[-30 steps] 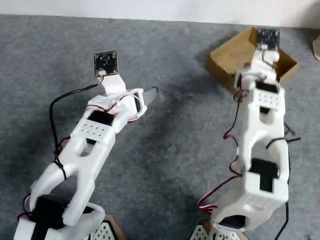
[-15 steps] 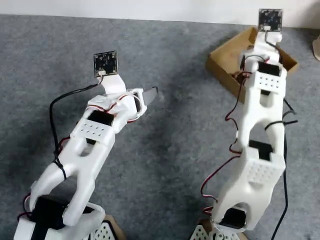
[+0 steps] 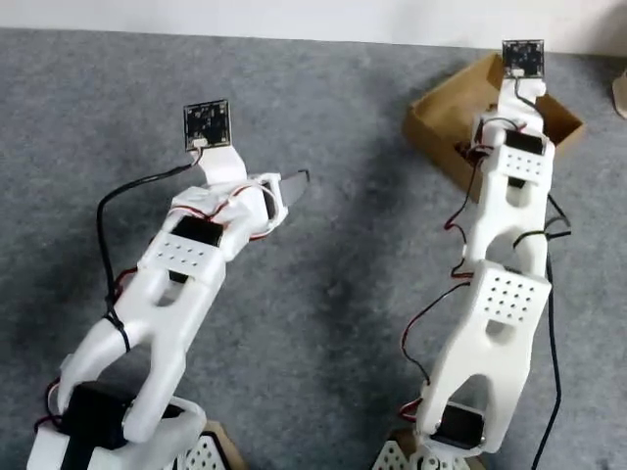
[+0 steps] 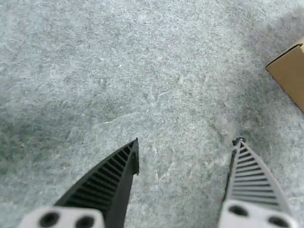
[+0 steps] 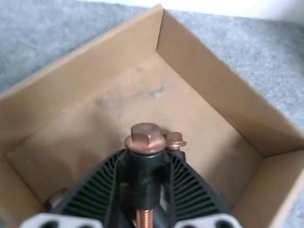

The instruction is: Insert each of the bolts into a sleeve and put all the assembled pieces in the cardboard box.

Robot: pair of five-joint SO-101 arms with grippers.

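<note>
Presently, the copper bolt (image 5: 145, 137), seated in its black sleeve (image 5: 142, 176), is clamped in the right gripper (image 5: 145, 159) above the cardboard box (image 5: 209, 99) at one o'clock, evidently positioned for deposit; the left gripper (image 4: 186, 142) hangs spread and empty over grey matting (image 4: 142, 57).

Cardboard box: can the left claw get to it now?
Maybe its near corner: only bare carpet lies between the open left gripper and the cardboard box. But the right gripper hangs over its inside.
</note>
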